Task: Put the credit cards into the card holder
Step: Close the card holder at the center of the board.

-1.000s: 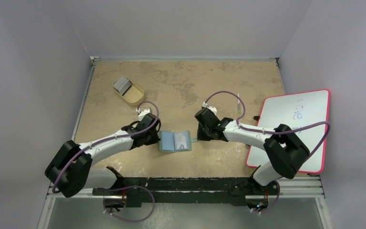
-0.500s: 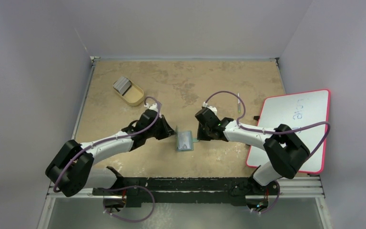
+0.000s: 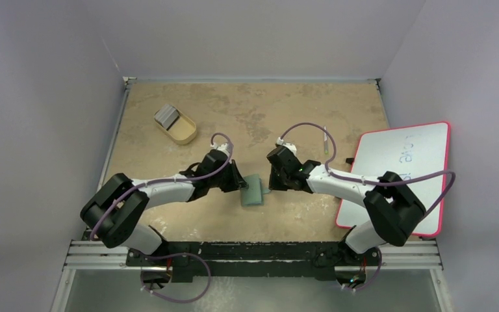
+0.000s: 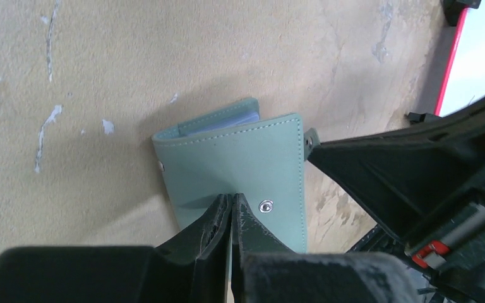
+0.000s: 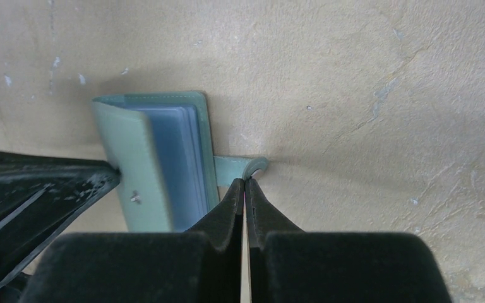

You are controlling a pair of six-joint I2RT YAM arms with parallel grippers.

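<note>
The grey-green card holder (image 3: 253,190) lies mid-table, folded almost shut with its cover up. My left gripper (image 3: 240,184) is shut against the outer face of that cover (image 4: 240,167), beside a metal snap stud (image 4: 266,205). My right gripper (image 3: 269,188) is shut at the holder's small strap tab (image 5: 237,166), on the side where the bluish clear pockets (image 5: 173,158) show between the covers. The credit cards (image 3: 166,115) are a grey stack leaning on the end of the tan tray (image 3: 183,130) at the back left, far from both grippers.
A pink-edged whiteboard (image 3: 399,172) lies at the right, under the right arm's elbow. A thin pen (image 3: 325,140) and a small dark piece (image 3: 349,160) lie near its left edge. Walls close the table at back and sides.
The card holder lay open flat a second ago. My left gripper has swung its left cover up and over to the right, folding it nearly shut. The right gripper has stayed put.
</note>
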